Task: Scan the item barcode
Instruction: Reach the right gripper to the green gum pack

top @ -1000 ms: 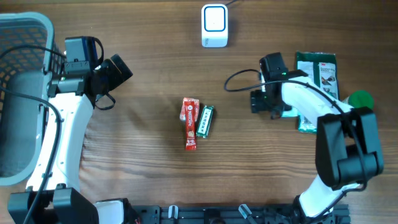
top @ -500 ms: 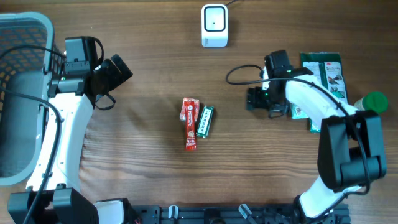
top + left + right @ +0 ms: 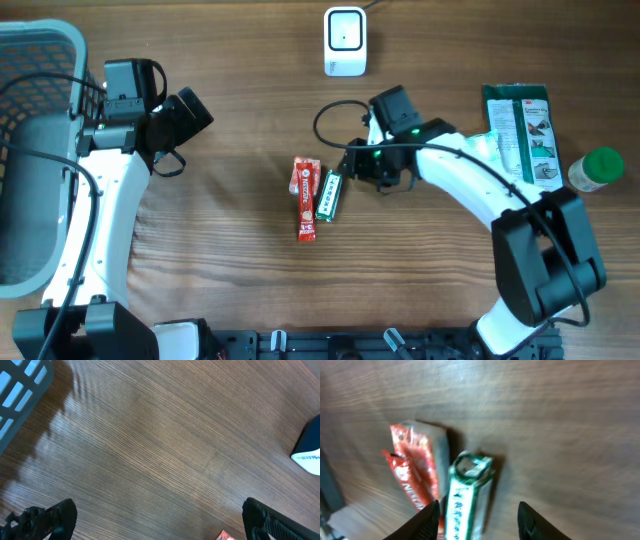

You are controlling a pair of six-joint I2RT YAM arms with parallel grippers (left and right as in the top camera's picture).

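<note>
A green pack [image 3: 329, 194] and a red packet [image 3: 305, 195] lie side by side at the table's middle. The white barcode scanner [image 3: 345, 40] stands at the far edge. My right gripper [image 3: 362, 165] hovers just right of the green pack. In the right wrist view the green pack [image 3: 467, 495] lies between the open fingers of the right gripper [image 3: 480, 522], which do not touch it, and the red packet [image 3: 415, 465] lies to its left. My left gripper [image 3: 190, 110] stands wide open over bare wood at the far left, its fingers [image 3: 50, 515] far apart.
A grey basket [image 3: 30, 60] fills the left edge. A green bag [image 3: 520, 125] and a green-capped bottle [image 3: 595, 168] lie at the right. In the left wrist view, a corner of the scanner [image 3: 310, 450] and the basket [image 3: 20, 395] show.
My right arm has swung left from the green bag to the green pack at the middle, and its jaws have narrowed. The left arm has not moved.
</note>
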